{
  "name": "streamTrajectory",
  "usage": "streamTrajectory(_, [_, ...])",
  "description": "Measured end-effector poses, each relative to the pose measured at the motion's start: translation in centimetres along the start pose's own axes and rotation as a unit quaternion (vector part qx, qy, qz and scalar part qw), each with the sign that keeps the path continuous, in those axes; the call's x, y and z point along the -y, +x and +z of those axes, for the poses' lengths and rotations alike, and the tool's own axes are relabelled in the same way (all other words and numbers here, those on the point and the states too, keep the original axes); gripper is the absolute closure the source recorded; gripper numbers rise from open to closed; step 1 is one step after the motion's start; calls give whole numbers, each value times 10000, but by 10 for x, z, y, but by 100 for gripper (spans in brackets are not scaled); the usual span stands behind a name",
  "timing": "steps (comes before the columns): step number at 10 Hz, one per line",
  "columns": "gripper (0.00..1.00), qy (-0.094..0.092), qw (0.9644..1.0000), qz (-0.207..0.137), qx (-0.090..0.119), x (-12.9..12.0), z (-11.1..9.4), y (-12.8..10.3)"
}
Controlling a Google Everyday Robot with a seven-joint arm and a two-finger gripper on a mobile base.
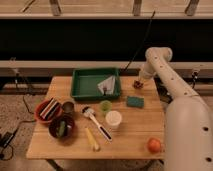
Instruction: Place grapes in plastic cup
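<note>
Grapes [138, 85] are hanging in the pincer [138, 83] over the table [150, 125].
It is pinching the bunch; the plastic cup [105, 106] is sitting well apart, left of the sponge [134, 101].

1. The arm [167, 75] wears smooth off-white shells, and each link is a rounded tube.
2. Its far end swells into a domed joint cap [157, 54].
3. Small dark round dots [204, 129], like recessed screw holes, are spaced along the shells.
4. The near link [187, 135] is far thicker, a broad rounded cylinder at the near right.
5. The gripper [138, 84] is small and pale, fingers drawn together, low over the far right of the surface [135, 132].
</note>
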Motion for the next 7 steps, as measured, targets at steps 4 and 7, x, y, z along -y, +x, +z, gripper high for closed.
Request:
streamTrajectory(4, [100, 278, 9994, 66, 217, -4, -47, -9])
streamTrajectory(7, [100, 495, 9976, 16, 482, -13, -97, -25])
